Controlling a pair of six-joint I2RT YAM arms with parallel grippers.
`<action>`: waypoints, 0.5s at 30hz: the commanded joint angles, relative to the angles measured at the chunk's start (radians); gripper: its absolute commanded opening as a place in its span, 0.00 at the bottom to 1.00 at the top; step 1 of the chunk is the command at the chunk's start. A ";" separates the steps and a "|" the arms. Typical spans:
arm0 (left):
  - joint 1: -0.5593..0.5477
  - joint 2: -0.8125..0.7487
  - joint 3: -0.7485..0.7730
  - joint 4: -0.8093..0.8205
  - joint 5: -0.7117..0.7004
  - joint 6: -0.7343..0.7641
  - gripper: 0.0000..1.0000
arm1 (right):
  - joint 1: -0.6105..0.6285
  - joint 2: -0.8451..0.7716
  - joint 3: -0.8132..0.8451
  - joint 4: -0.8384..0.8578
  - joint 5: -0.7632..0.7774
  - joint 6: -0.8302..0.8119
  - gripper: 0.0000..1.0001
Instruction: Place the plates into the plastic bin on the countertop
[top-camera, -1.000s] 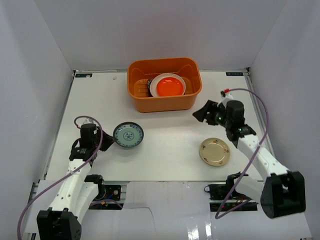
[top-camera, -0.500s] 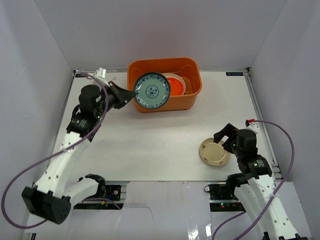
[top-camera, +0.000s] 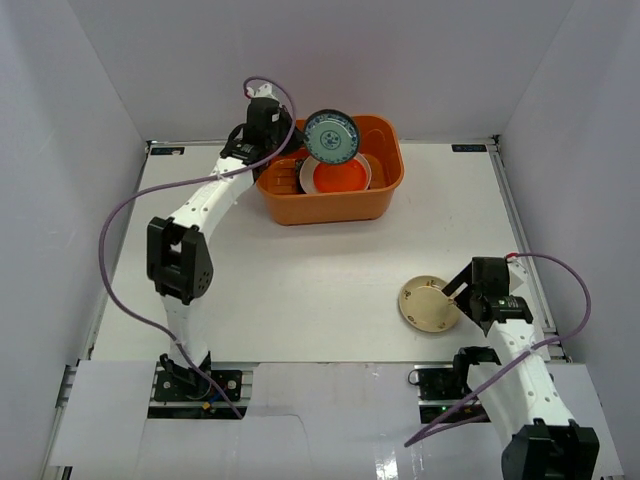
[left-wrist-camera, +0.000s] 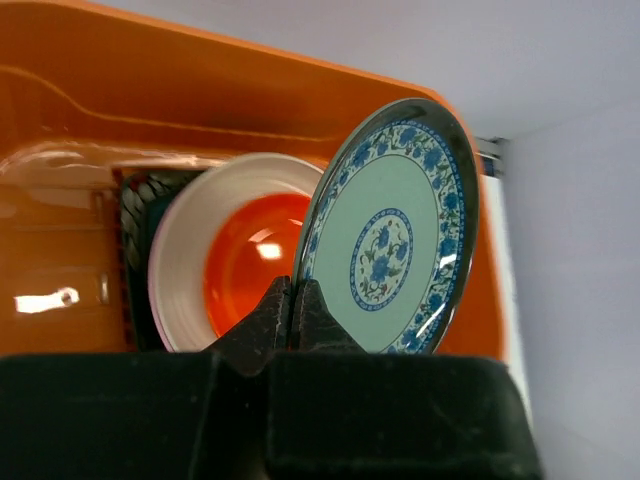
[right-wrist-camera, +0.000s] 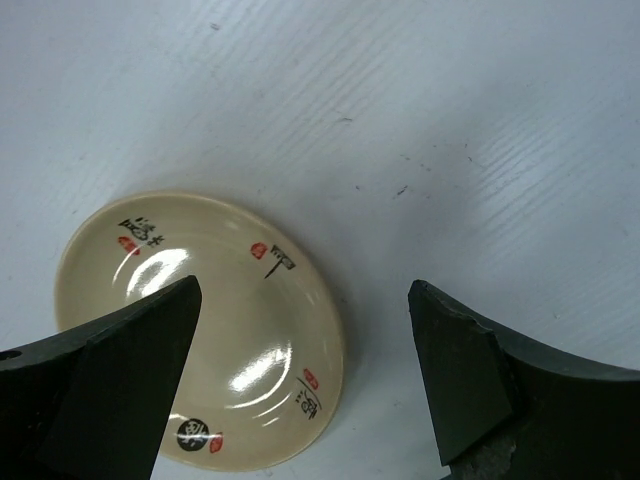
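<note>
L gripper (left-wrist-camera: 297, 300) clamped tight on rim of blue-green patterned plate (left-wrist-camera: 390, 250), held on edge, tilted, over orange plastic bin (top-camera: 330, 205). In bin: red plate (left-wrist-camera: 250, 265) w/ pale rim, lying on dark patterned plate (left-wrist-camera: 133, 215). R gripper (right-wrist-camera: 300, 330) spread wide, holding nothing, low over beige plate (right-wrist-camera: 215, 330). That plate lies flat on white countertop (top-camera: 300, 280), front-right, well apart from bin.
</note>
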 joint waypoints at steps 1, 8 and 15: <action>-0.005 0.103 0.146 -0.081 -0.084 0.084 0.00 | -0.088 0.062 -0.030 0.087 -0.127 -0.050 0.90; -0.005 0.269 0.264 -0.134 -0.069 0.114 0.00 | -0.094 0.093 -0.127 0.195 -0.397 -0.033 0.93; -0.005 0.274 0.168 -0.144 -0.042 0.120 0.46 | -0.093 0.048 -0.254 0.277 -0.495 0.005 0.79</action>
